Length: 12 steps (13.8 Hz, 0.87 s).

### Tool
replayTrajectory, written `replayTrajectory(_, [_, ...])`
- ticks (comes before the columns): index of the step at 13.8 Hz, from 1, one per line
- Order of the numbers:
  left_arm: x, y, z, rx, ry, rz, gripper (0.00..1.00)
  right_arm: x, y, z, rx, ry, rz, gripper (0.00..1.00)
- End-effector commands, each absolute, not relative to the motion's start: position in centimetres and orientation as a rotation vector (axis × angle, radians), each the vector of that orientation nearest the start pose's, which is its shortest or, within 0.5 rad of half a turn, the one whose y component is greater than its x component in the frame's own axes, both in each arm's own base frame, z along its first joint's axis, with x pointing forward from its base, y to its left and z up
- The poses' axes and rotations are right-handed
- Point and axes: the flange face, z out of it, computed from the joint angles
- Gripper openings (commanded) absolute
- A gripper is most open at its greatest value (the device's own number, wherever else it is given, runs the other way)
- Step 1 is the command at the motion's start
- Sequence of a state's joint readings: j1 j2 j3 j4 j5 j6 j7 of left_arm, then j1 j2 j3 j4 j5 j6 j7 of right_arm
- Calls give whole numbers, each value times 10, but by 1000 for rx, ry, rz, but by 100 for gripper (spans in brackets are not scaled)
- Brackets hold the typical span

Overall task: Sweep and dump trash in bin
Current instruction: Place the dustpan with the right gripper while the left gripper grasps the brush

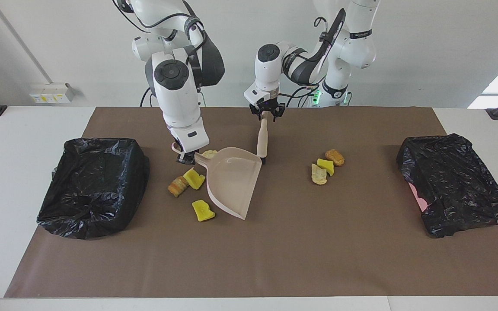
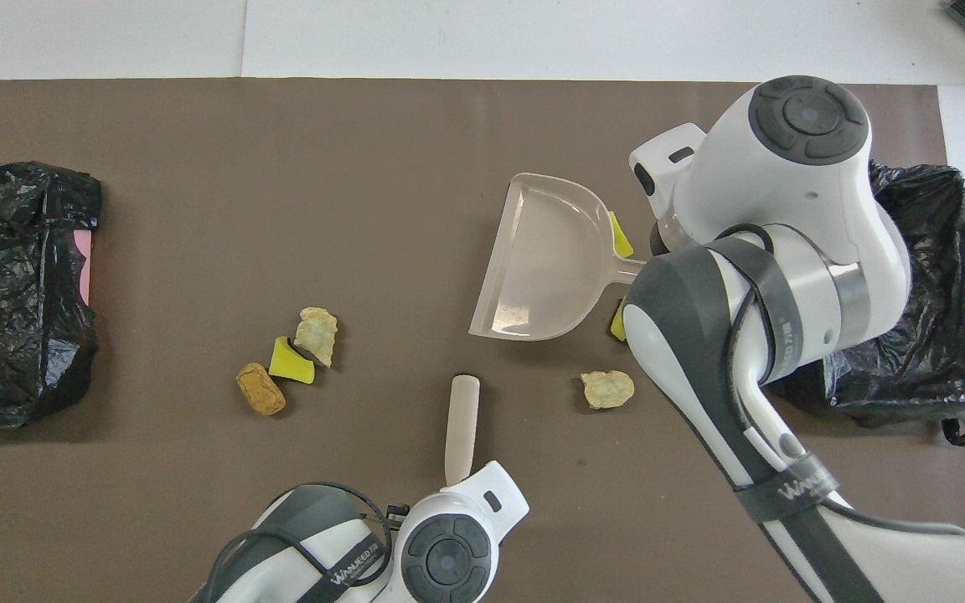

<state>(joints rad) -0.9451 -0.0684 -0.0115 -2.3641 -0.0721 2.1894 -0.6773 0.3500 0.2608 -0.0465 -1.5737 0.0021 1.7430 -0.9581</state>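
Note:
My right gripper (image 1: 187, 159) is shut on the handle of the beige dustpan (image 1: 231, 181), which is tilted with its open lip toward the left arm's end. Beside the pan lie pieces of trash: two yellow chunks (image 1: 202, 211) (image 1: 194, 178), an orange-brown one (image 1: 177, 186) and a tan one (image 1: 209, 153) by the handle. Three more pieces (image 1: 325, 166) lie toward the left arm's end. My left gripper (image 1: 266, 115) is closing on the top of the beige brush (image 1: 262, 140), whose dark bristles rest on the mat. In the overhead view the dustpan (image 2: 541, 260) and brush (image 2: 461, 423) show, but both grippers are mostly hidden under their arms.
Two bins lined with black bags stand on the brown mat (image 1: 275, 259), one at the right arm's end (image 1: 93, 185) and one at the left arm's end (image 1: 456, 185). White table (image 1: 20, 125) surrounds the mat.

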Motion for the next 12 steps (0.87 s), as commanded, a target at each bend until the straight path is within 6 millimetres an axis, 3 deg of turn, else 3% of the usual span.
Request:
replayTrajectory(1, [259, -387, 347, -3077, 382, 206, 48, 596, 188, 485, -2487, -1861, 103, 0])
replayTrajectory(4, [262, -389, 349, -3082, 363, 206, 0, 594, 189, 483, -2482, -1872, 112, 0])
replayTrajectory(7, [281, -381, 360, -3084, 304, 224, 0, 592, 187, 479, -2488, -1885, 68, 0])
replayTrajectory(11, [328, -357, 387, -3092, 167, 229, 0, 582, 191, 459, -2407, -1989, 55, 0])
replayTrajectory(12, [345, -342, 393, -3106, 118, 218, 0, 580, 193, 453, -2351, -2045, 61, 0])
